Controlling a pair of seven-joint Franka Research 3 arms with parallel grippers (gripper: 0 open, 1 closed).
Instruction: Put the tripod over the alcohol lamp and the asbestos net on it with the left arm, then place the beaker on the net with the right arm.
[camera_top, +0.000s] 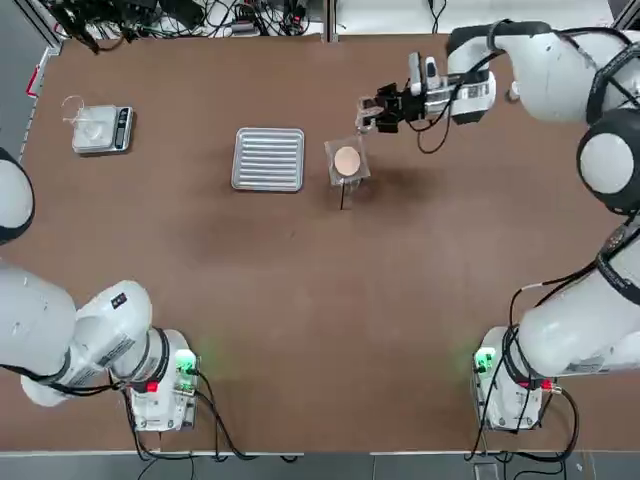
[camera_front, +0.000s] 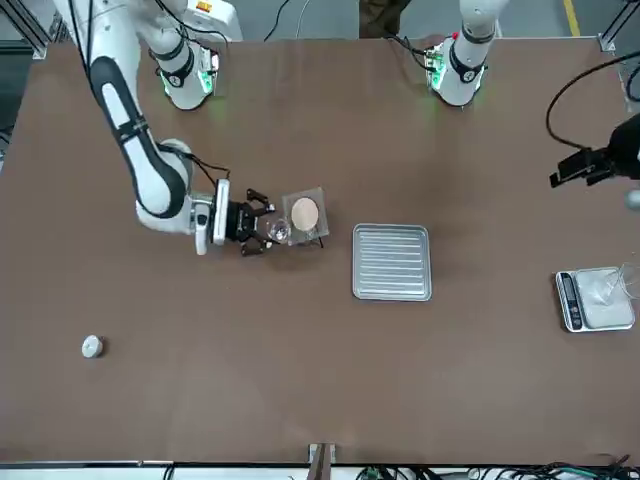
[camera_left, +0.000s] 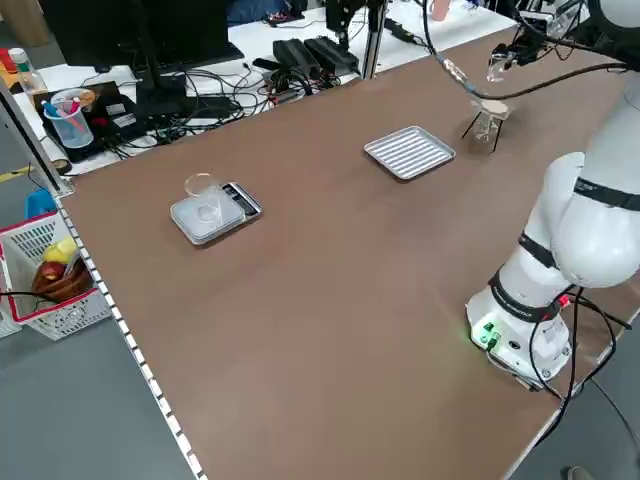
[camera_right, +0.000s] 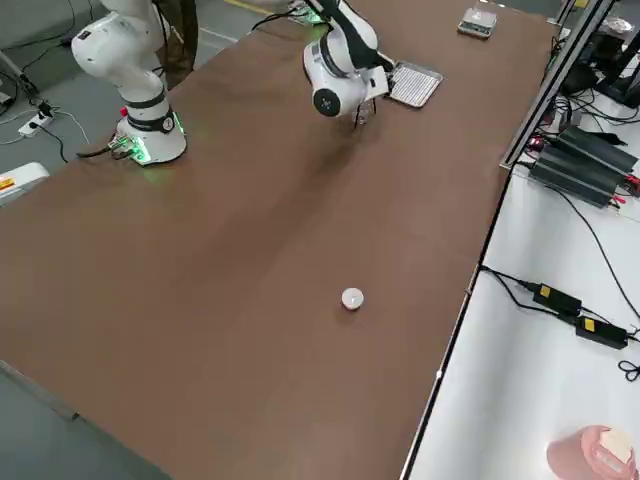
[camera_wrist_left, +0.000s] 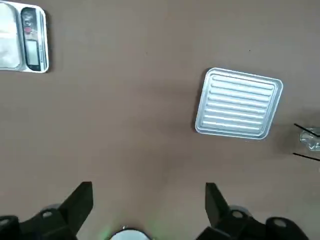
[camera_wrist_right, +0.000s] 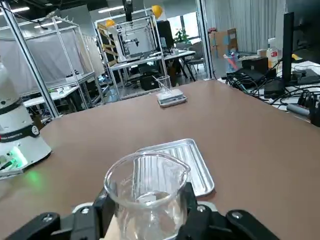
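Observation:
The asbestos net (camera_top: 347, 160), grey mesh with a peach disc, lies on the black tripod (camera_top: 343, 196) near the table's far middle. Beneath it, the alcohol lamp (camera_left: 487, 126) shows only as a bit of clear glass. My right gripper (camera_top: 372, 113) is shut on the clear beaker (camera_wrist_right: 147, 182) and holds it in the air just beside the net's right edge, seen also in the front view as the beaker (camera_front: 277, 232). My left gripper (camera_wrist_left: 147, 192) hangs open and empty, high over the table's left part, away from the tripod.
A ribbed silver tray (camera_top: 269, 158) lies just left of the net. A small scale with a clear cup (camera_top: 100, 128) sits at the far left. A small white cylinder (camera_front: 92, 346) lies at the far right of the table.

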